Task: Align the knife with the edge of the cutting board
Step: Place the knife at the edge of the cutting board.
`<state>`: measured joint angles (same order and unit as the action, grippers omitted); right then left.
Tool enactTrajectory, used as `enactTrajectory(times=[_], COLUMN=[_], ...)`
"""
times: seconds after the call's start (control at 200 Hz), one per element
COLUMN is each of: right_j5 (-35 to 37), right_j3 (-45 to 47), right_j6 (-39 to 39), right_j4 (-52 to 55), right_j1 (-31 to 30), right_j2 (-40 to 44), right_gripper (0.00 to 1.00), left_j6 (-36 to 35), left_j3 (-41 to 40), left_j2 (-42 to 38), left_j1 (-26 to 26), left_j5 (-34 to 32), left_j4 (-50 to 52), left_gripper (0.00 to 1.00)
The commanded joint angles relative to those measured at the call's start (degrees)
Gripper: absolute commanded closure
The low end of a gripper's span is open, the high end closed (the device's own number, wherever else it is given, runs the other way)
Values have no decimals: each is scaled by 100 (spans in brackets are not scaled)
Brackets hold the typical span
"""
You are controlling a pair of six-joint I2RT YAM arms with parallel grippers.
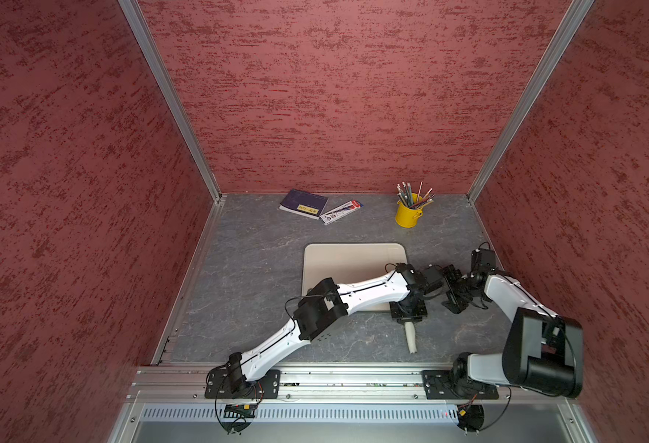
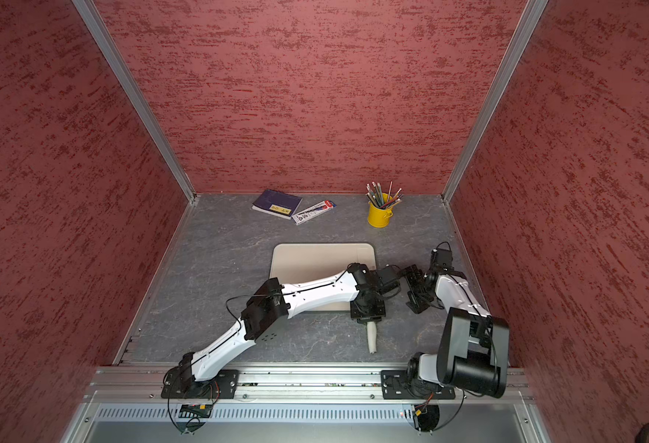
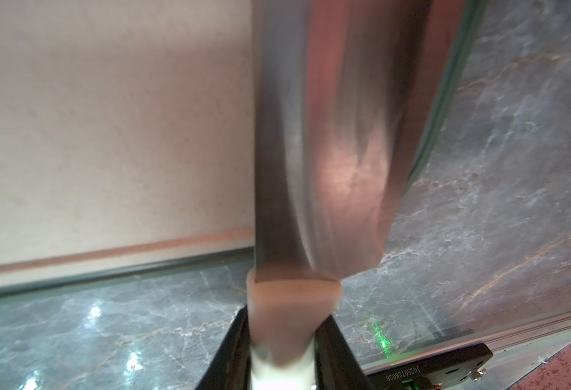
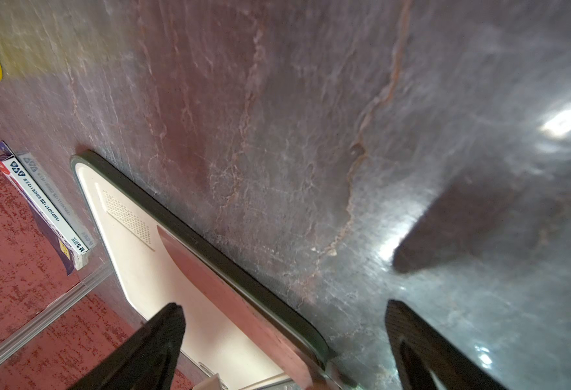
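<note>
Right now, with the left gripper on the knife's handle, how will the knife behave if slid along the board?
The knife should be stiff: its broad blade looks like shiny metal. That smooth blade likely slides easily on the cutting board. Gripped only at its handle by the left gripper, it may pivot.

Open tabletop (image 1: 246,268) flanks the cutting board (image 1: 353,259), which the left arm (image 1: 369,287) crosses.

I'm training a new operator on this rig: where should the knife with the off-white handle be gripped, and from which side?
Grip the off-white plastic handle of the kitchen knife from above, fingers across its narrow sides. It juts past the beige rectangular cutting board's near edge, while the broad shiny blade lies flat on it. The left gripper is shut there.
</note>
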<state>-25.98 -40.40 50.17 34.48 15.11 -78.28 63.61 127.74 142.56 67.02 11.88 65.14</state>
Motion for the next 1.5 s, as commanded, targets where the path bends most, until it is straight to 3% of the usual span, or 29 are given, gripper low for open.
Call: enactTrajectory(times=[0.0, 1.002, 1.377, 1.493], right_j5=[-51, -80, -57, -78], right_j3=[94, 94, 112, 103], right_j6=[30, 48, 54, 50], right_j4=[-29, -36, -38, -54], right_j1=[21, 29, 19, 23], right_j2=[-4, -16, 1, 6], right_gripper=[2, 2, 2, 2], left_j6=[62, 89, 5, -15], left_j3=[137, 140, 132, 119], left_j2=[96, 124, 124, 114], left_j1=[-6, -40, -41, -40], left_j5=[20, 99, 150, 146], left_j4=[25, -48, -101, -90], left_gripper=[100, 99, 75, 56])
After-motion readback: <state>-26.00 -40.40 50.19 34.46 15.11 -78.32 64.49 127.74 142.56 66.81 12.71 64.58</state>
